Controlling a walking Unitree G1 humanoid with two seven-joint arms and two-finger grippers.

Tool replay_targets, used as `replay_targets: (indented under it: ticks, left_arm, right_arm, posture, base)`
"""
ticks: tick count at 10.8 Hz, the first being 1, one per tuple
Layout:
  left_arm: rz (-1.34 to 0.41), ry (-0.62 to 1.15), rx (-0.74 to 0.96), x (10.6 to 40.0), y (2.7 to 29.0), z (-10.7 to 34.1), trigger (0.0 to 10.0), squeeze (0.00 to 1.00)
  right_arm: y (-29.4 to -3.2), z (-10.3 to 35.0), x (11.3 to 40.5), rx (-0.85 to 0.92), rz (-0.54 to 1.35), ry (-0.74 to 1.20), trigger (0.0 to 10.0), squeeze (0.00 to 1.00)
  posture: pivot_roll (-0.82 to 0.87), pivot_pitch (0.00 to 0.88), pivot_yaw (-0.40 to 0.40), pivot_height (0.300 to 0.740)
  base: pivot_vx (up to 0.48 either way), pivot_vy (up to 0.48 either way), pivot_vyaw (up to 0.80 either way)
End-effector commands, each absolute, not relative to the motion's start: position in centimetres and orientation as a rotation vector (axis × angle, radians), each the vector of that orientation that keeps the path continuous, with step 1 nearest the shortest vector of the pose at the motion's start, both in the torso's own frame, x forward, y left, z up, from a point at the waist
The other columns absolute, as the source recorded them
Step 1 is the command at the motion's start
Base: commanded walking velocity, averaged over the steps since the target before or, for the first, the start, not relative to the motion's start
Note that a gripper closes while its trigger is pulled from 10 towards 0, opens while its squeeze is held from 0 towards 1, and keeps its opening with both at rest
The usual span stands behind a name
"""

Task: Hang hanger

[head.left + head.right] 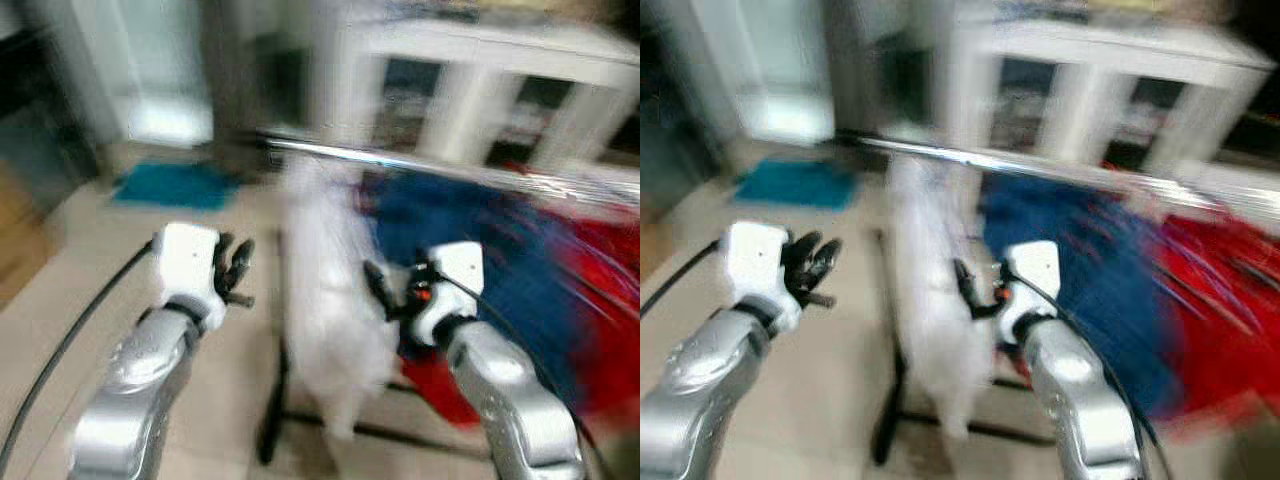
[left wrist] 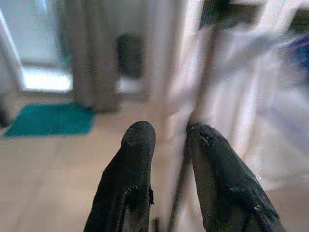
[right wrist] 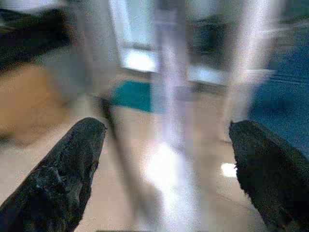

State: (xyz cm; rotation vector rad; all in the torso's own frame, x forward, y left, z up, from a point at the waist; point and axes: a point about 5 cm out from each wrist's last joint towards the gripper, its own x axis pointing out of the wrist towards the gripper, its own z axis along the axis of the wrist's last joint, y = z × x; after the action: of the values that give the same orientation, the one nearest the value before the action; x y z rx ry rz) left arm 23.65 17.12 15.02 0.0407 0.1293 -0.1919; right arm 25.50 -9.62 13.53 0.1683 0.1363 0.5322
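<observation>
white garment (image 1: 335, 300): blurred, hangs on rail (image 1: 420, 162) | left gripper (image 2: 169, 140): slightly apart, empty | right gripper (image 3: 166, 145): wide apart

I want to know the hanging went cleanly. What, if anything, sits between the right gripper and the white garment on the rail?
Nothing visible. The right gripper is open beside the white garment, which hangs from the rail. Blur hides the hanger.

I can read no text, label, brand, number or sign anywhere before me: everything is smeared by motion blur. The white casing on my wrists, the hanging clothes and the white cabinet behind the rail carry no lettering that I can make out.
</observation>
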Motion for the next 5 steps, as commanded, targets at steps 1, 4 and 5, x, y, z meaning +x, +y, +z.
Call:
replay_targets:
  ticks: [1,4,5]
  left_arm:
    - [-0.251,0.104,0.022,23.3,16.0,15.7,10.0,0.88]
    - [-0.273,0.081,0.058,23.3,16.6,15.9,10.0,1.0]
    - [-0.297,0.082,0.063,23.3,16.5,16.0,10.0,1.0]
  right_arm:
    - [-10.4,13.9,24.9,0.153,0.575,0.118,10.0,0.0]
    - [-11.3,15.5,26.5,0.215,0.474,0.013,10.0,1.0]
    - [-11.2,15.8,26.7,0.227,0.488,0.009,10.0,1.0]
  posture:
    - [0.17,0.046,-0.037,0.74]
    - [0.17,0.046,-0.057,0.74]
    - [0.17,0.044,-0.06,0.74]
  base:
    - [0.0,0.0,0.0]
    - [0.0,0.0,0.0]
    - [0.0,0.0,0.0]
